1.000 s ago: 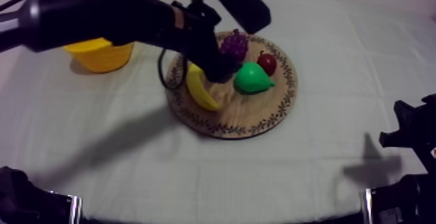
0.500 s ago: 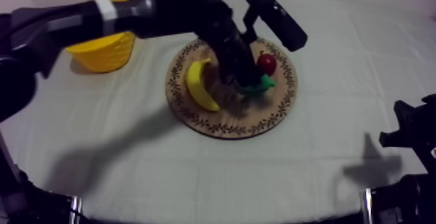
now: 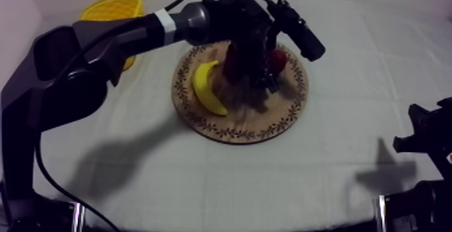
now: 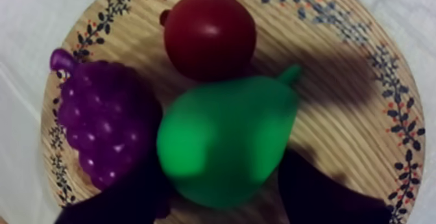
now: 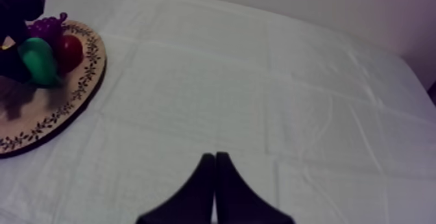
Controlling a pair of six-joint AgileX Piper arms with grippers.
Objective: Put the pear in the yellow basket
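my left claw [image 4: 220,174] is spread wide around the pear [image 4: 224,139], one of its fingers [image 4: 318,191] on each flank. i judge it not yet clenched. the pear lies on the board [image 4: 363,142], touching the red fruit [image 4: 207,35] and just beside the grapes [image 4: 107,126].

the risks, as i judge them: the finger on the grapes' side has little room, so closing could pinch or shove the grapes. the pear looks smooth and rounded and may squirt out toward the red fruit and set it rolling. the basket [image 3: 111,9] is well apart, so a weak hold could fail on the way.

my right claw [image 5: 214,187] is clenched on nothing, over bare cloth.

a second ago my left claw hung between the banana [image 3: 207,87] and the pear. half a second ago it was coming onto the pear, which showed green from above. now my wrist covers it and the basket is partly hidden behind my arm.
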